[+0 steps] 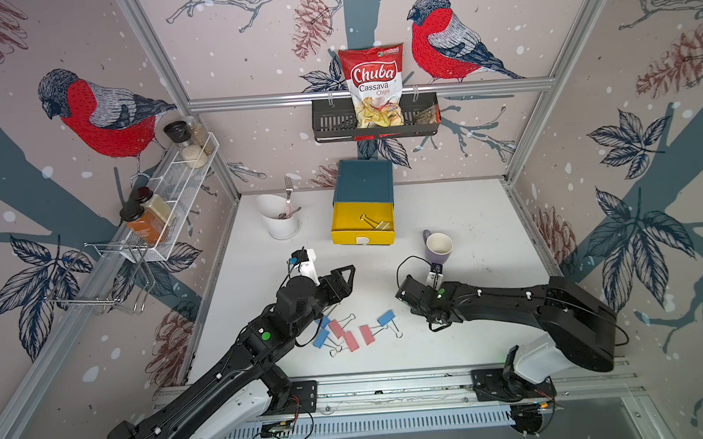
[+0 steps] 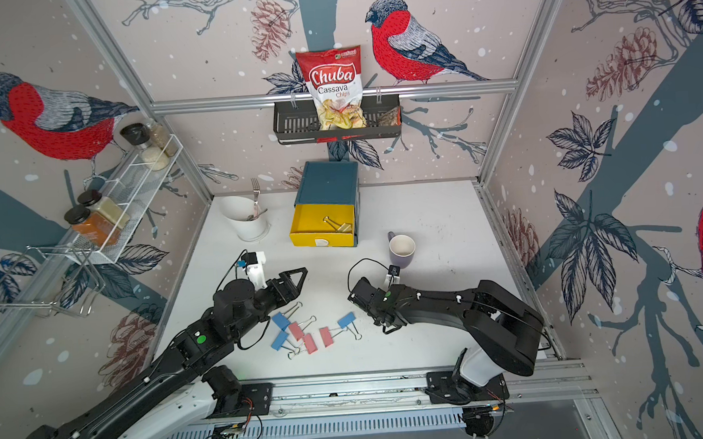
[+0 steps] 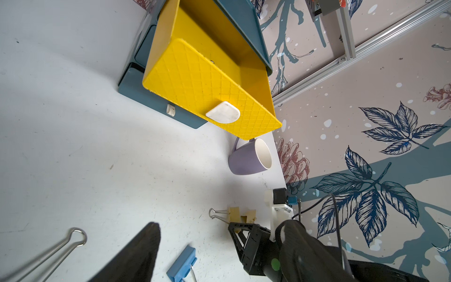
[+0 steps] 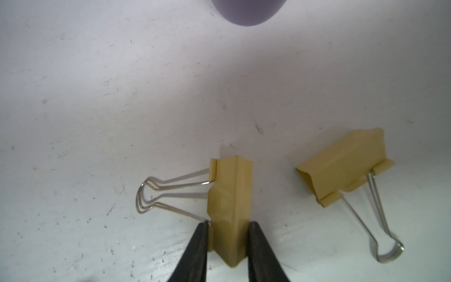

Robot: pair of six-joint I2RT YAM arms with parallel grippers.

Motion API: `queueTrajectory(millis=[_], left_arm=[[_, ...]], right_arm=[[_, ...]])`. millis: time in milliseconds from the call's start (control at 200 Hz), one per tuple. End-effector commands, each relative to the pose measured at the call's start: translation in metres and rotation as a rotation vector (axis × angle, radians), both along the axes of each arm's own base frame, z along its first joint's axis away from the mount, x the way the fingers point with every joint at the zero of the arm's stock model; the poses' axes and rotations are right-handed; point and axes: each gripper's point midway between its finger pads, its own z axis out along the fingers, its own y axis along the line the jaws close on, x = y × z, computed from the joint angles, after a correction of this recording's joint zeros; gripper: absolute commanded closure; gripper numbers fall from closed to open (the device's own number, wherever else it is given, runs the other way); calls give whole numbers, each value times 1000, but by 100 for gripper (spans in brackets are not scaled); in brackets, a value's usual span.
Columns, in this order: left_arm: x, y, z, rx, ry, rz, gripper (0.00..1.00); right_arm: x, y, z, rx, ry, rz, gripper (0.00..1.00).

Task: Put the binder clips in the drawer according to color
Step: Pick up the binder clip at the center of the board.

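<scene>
The right gripper (image 4: 229, 225) clamps a yellow clip (image 4: 229, 193) by its folded body. Its wire handles (image 4: 170, 193) jut to one side of the jaws, and a second yellow clip (image 4: 341, 168) lies just beside on the other. A straight lift should clear that neighbour before the carry to the open yellow drawer (image 1: 338, 219), well apart. The left gripper (image 1: 342, 281) gapes, holding nothing.
</scene>
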Motion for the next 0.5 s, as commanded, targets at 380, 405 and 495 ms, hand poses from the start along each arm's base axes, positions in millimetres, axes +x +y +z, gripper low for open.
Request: queueTrajectory(millis=[380,405,495], left_arm=[[0,-1,9,-27,-27,-4,17],[1,-1,9,-27,-27,-3,17],[1,-1,11,-28,-30,-3,17]], right_arm=[[-3,-1,-17,-19,47,60,60],[-4,-1,-18,-21,52,64,58],[-7,-1,-21,-26,69,82,53]])
